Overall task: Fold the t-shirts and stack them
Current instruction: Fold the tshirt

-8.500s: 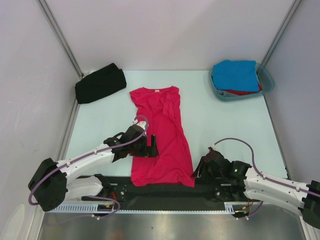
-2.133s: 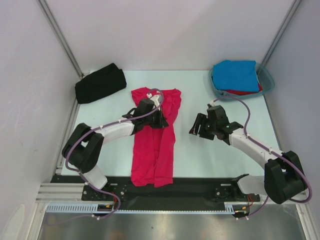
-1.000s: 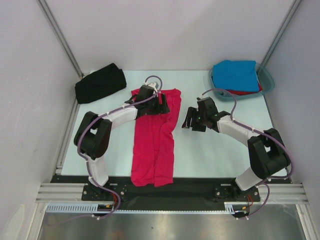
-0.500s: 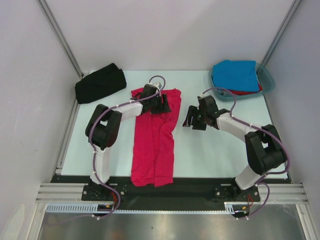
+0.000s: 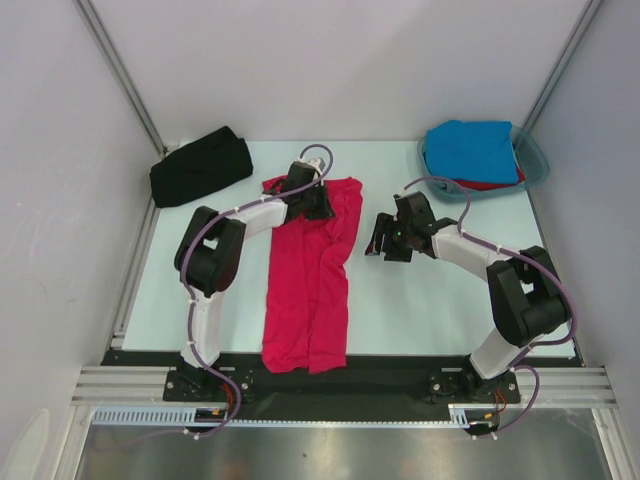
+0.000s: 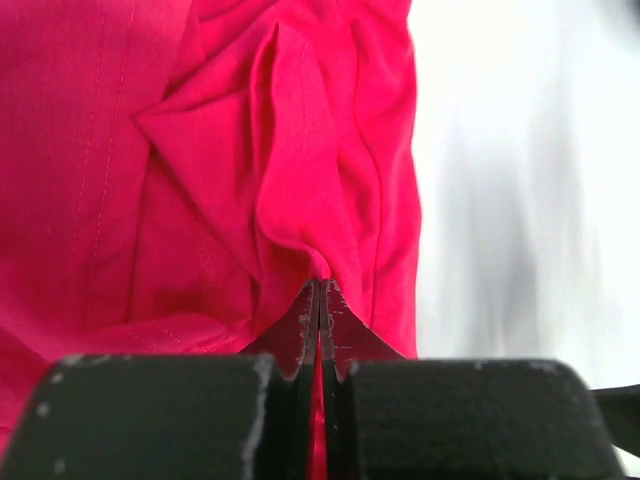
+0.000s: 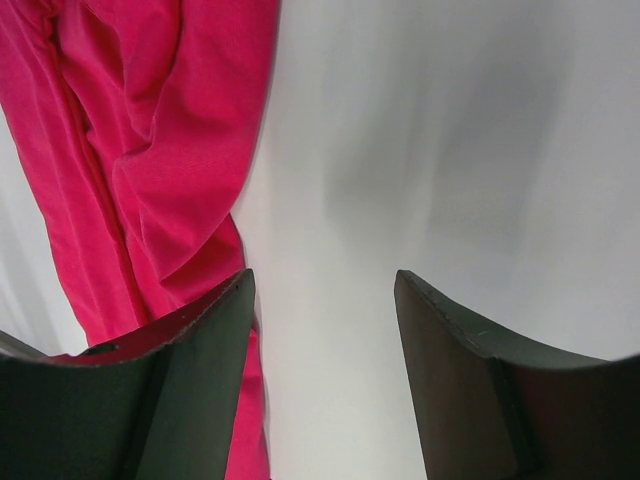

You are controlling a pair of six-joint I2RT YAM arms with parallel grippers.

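Note:
A crimson-pink t-shirt (image 5: 305,300) lies in the middle of the table, folded into a long narrow strip running from the near edge to the far end. My left gripper (image 5: 322,208) sits at its far end, shut on a pinched ridge of the pink cloth (image 6: 200,150); in the left wrist view the gripper (image 6: 320,292) has cloth between its closed tips. My right gripper (image 5: 380,240) hangs open just right of the shirt, over bare table. In the right wrist view that gripper (image 7: 320,290) holds nothing, and the pink shirt's edge (image 7: 150,130) lies by its left finger.
A folded black t-shirt (image 5: 200,166) rests at the far left corner. A teal plastic tub (image 5: 533,165) at the far right holds a bright blue shirt (image 5: 470,150) on top of a red one (image 5: 480,184). Metal frame posts rise at both far corners.
My left gripper has shut on the shirt's far end after standing open a second ago, and has shifted slightly along the far end. The right arm has moved toward the far side.

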